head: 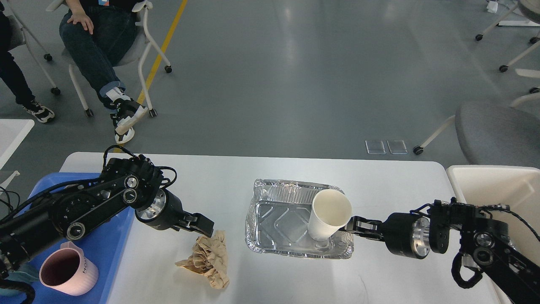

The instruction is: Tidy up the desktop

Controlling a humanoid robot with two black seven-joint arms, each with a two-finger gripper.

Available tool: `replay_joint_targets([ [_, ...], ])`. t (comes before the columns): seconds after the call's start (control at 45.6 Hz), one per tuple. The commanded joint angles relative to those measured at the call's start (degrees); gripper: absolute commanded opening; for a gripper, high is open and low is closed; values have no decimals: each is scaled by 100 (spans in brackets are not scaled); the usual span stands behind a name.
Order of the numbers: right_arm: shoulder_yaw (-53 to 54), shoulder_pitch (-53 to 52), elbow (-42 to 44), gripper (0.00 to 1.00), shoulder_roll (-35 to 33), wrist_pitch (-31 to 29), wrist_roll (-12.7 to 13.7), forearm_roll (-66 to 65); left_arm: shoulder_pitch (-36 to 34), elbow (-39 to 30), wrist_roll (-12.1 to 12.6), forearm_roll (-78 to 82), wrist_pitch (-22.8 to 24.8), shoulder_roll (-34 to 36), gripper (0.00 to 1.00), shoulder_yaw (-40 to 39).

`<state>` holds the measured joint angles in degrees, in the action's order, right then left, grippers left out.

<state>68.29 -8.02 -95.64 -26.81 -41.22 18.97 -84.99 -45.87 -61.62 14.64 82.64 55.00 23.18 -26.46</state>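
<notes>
A foil tray (278, 219) is held up above the middle of the white desktop, with a white paper cup (330, 211) leaning inside the tray's right end. My right gripper (353, 225) reaches in from the right and is shut on the foil tray's right rim, just behind the cup, which hides its fingertips. A crumpled brown paper (209, 258) lies left of the tray near the front. My left gripper (201, 225) hovers at the paper's upper edge, open and holding nothing.
A blue tray (107, 249) at the left edge holds a pink mug (67, 271); my left arm covers most of it. A cream-white bin (498, 185) stands off the right end. Seated people and chairs are beyond the far left corner.
</notes>
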Motion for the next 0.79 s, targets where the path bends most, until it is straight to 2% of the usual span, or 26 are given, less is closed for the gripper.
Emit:
replay_joint_targets([
  [0.0,0,2,1,0,0,0,-7,0,34,246,13,15,0,-226,97,18],
  [0.395,0,37,1,0,9,0,-7,0,210,633,39,77,0,-736,97,105],
  [0.614,0,37,1,0,17,0,-7,0,210,642,224,68,0,-841,96,229],
  [0.702,9,63,1,0,17,9,-16,0,236,642,320,86,0,-850,87,229],
  [0.768,9,81,1,0,17,9,-16,0,227,642,487,77,0,-850,69,229],
])
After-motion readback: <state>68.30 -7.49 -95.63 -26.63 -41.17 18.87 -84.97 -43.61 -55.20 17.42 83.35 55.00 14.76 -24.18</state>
